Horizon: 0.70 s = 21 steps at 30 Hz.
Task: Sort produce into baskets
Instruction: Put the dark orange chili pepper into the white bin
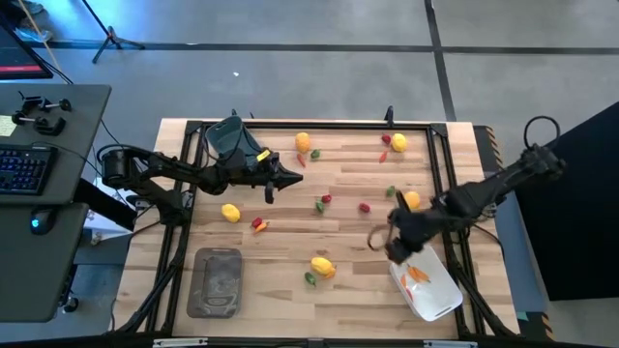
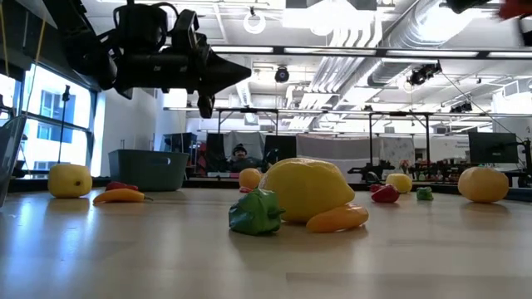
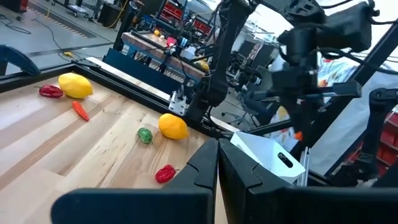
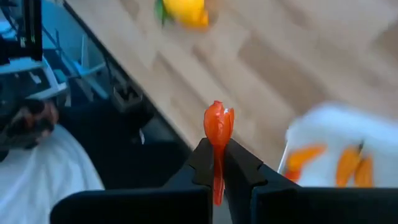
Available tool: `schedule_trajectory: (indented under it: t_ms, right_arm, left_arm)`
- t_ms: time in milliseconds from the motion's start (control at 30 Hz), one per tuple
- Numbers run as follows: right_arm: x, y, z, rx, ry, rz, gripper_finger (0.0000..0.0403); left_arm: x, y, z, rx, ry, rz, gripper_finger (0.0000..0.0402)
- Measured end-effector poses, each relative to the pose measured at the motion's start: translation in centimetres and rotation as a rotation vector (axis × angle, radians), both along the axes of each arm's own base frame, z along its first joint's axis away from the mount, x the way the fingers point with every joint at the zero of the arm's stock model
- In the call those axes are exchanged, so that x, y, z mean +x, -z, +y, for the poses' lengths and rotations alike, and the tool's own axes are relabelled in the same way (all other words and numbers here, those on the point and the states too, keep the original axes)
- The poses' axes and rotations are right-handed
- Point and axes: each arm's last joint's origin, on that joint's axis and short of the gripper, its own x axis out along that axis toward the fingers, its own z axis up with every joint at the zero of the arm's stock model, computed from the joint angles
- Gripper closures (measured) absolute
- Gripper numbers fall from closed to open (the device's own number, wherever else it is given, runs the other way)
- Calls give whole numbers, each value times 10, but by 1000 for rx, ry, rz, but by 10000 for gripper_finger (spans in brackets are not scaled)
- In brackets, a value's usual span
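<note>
The white tub shows only as a blur (orange sticks inside). A tiny far-off person stays indistinct.

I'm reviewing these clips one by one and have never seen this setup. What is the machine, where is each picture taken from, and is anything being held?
Two dark robot arms work at a wooden table. One picture looks straight down, one looks level across the tabletop, and two come from cameras on the arms' wrists. Toy fruit and vegetables lie scattered: lemons, red and green pieces. Three bins stand there: a dark tub, a grey tray and a white tub with orange sticks inside. The right claw is shut on a thin red-orange piece near the white tub. The left claw is shut and empty, hanging above the table.
</note>
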Motion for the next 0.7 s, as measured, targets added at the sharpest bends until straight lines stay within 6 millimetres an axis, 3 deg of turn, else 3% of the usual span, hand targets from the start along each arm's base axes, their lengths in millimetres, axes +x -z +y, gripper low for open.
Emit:
schedule_trajectory:
  t_ms: [267, 700]
  right_arm:
    - [-27, 7, 32, 60, 22, 210, 398]
    - [-50, 10, 48, 35, 11, 300, 398]
  left_arm:
    - [0, 2, 0, 0, 0, 25, 402]
    - [0, 4, 0, 21, 0, 39, 402]
